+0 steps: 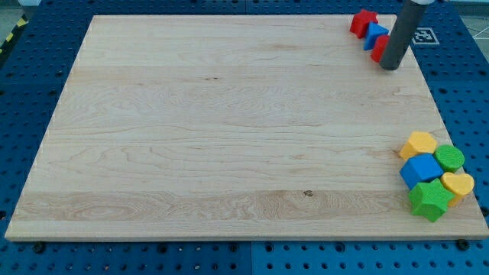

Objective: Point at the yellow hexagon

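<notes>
Currently, my tip [390, 67] rests on the wooden board [229, 130] near its top right corner in the camera view. No gripper is fitted; the arm ends in a plain dark rod [402, 34], so there are no jaws to open or close and nothing is held.

Just to the view's left of the rod is a short chain of three blocks. A red block [379, 48] is partly hidden behind the rod, close above and left of my tip; its shape cannot be made out. A blue block [374, 34] sits against it, further up and left; its shape is also unclear. A red star [363, 21] touches the blue block and lies furthest from my tip in this chain.

The yellow hexagon [419, 143] lies well apart from my tip, toward the view's bottom and slightly to the right, near the board's right edge. It heads a tight cluster of five blocks. A blue cube [421, 169] touches it on the side away from my tip. A green round block [449, 158] sits just beside both, to the view's right. A yellow heart [459, 184] lies below the green round block. A green star [429, 201] is the block furthest from my tip, at the board's bottom right corner.
</notes>
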`<state>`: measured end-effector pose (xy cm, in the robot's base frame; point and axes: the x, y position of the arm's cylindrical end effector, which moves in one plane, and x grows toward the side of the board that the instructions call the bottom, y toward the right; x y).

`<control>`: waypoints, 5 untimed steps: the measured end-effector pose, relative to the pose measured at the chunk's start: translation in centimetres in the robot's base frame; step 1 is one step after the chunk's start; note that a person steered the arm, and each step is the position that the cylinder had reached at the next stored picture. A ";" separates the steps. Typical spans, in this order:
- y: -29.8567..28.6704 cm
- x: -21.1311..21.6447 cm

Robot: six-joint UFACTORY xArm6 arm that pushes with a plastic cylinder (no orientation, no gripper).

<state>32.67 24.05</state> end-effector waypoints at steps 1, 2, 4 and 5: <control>-0.3 -0.5; 1.8 1.3; -1.1 14.5; -8.2 20.9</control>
<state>53.53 15.89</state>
